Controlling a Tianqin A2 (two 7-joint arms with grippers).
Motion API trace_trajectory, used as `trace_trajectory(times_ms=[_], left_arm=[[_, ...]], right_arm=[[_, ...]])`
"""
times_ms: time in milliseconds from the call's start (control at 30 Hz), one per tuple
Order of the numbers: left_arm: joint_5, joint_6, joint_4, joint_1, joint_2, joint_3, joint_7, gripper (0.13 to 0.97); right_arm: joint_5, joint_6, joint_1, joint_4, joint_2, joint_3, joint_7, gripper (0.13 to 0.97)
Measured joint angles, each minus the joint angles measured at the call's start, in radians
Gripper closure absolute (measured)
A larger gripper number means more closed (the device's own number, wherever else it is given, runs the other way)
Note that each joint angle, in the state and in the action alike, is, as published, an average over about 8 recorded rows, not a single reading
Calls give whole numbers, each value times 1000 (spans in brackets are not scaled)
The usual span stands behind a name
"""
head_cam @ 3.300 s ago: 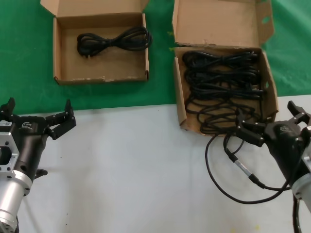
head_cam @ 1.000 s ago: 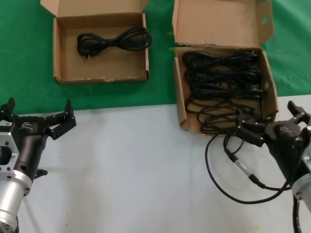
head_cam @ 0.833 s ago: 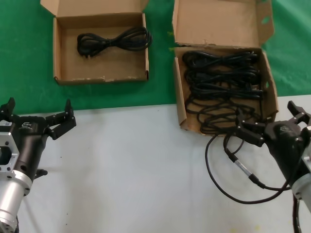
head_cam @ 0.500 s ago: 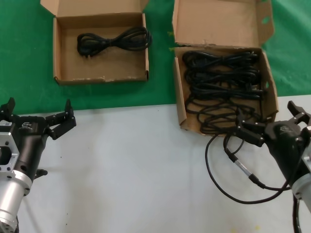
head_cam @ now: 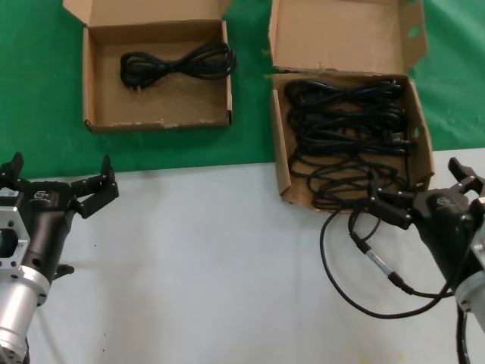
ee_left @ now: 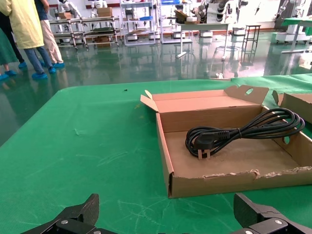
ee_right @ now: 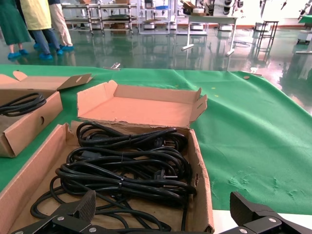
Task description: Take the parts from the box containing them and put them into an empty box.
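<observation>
Nothing has shifted since the earlier frames — both arms idle. Left claw (head_cam: 61, 176) released, over the bench (head_cam: 212, 273). Right claw (head_cam: 420, 189) released at the bigger box (head_cam: 345, 34), above its power cords (head_cam: 345, 129). One cord (head_cam: 178, 64) lies in the smaller box (head_cam: 95, 83). Next, likely — descend, clench a bundle.

Two boxes (head_cam: 158, 76) (head_cam: 348, 136); one cord (head_cam: 178, 62) in the smaller.
</observation>
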Motion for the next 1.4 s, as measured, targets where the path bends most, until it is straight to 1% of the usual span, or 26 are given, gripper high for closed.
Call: trace_trajectory(times_ms=[1400], left_arm=[[0,0,0,0,0,0,0,132]], right_arm=[[0,0,0,0,0,0,0,129]])
